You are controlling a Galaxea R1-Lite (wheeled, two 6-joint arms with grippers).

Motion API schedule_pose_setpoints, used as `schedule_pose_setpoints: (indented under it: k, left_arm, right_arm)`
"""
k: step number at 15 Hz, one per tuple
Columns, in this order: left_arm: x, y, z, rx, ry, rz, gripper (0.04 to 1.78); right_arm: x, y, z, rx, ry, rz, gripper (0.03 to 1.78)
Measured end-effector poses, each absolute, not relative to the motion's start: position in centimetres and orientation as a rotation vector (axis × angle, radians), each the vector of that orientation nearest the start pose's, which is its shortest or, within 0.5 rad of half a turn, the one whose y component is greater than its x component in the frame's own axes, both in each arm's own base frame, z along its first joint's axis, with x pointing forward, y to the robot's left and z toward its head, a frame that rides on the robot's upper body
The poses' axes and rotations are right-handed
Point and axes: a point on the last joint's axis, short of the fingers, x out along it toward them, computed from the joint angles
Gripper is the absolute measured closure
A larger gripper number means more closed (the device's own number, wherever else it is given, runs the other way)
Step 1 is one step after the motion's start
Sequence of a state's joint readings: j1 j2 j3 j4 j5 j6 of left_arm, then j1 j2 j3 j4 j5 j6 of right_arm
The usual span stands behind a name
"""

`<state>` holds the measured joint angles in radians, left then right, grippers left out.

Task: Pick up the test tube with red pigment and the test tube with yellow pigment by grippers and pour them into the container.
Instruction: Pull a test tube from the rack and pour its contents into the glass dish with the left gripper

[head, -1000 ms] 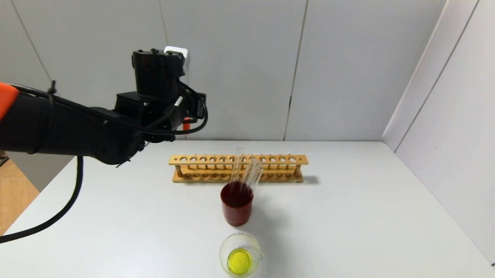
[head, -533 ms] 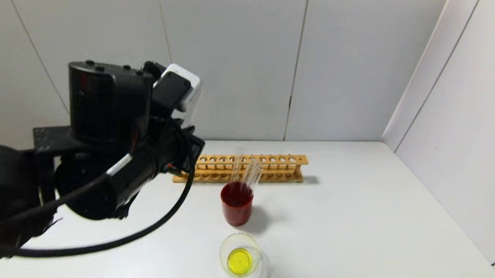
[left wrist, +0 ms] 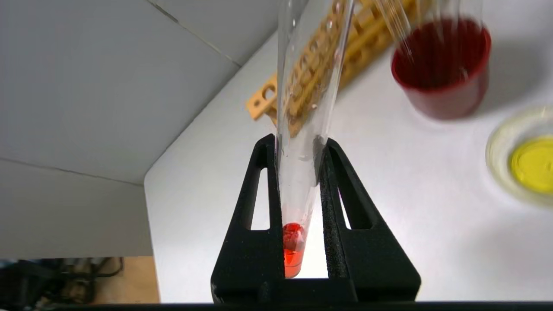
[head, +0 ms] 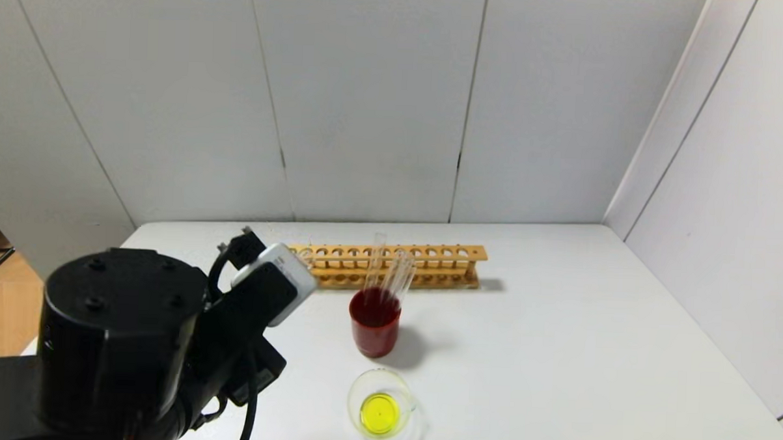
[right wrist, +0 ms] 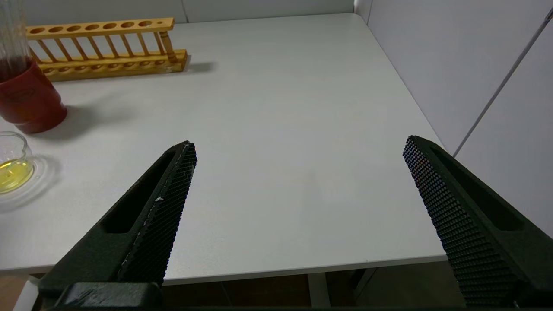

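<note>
Clamped in the left gripper (left wrist: 298, 151), the test tube with red pigment (left wrist: 296, 207) sits high over the table's (head: 556, 356) left side, apart from the container (head: 381, 410) of yellow liquid. Beyond the container stands a red cup (head: 374, 330) before the wooden rack (head: 422, 267). Right gripper (right wrist: 298, 151) hangs spread wide at the near right edge.

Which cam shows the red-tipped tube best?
Left wrist view: the red-tipped tube fills the frame, clamped between the left gripper fingers, red liquid at its bottom. In the head view the left arm hides it. The right wrist view doesn't show it.
</note>
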<state>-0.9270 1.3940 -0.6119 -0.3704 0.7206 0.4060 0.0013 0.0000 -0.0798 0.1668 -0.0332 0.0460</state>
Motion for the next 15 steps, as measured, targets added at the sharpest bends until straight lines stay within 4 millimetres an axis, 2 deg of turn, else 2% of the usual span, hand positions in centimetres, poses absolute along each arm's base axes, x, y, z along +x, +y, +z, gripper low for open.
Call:
schedule_pose_setpoints:
  k: [5,7,15]
  left_arm:
    - [14.2,-17.4,15.2,0.844,0.326,-0.31,1.52]
    - [14.5,-17.9,14.3,0.956,0.343,-0.336,1.52]
    - [15.3,-19.1,12.6,1.271,0.342,-0.41,1.52]
  right_arm:
    - [-3.0,-0.1,8.0,0.044,0.086,-0.034,0.06]
    - [-3.0,-0.1,8.0,0.044,0.085,-0.034,0.06]
    - [-3.0,-0.1,8.0,0.044,0.086,-0.034,0.06]
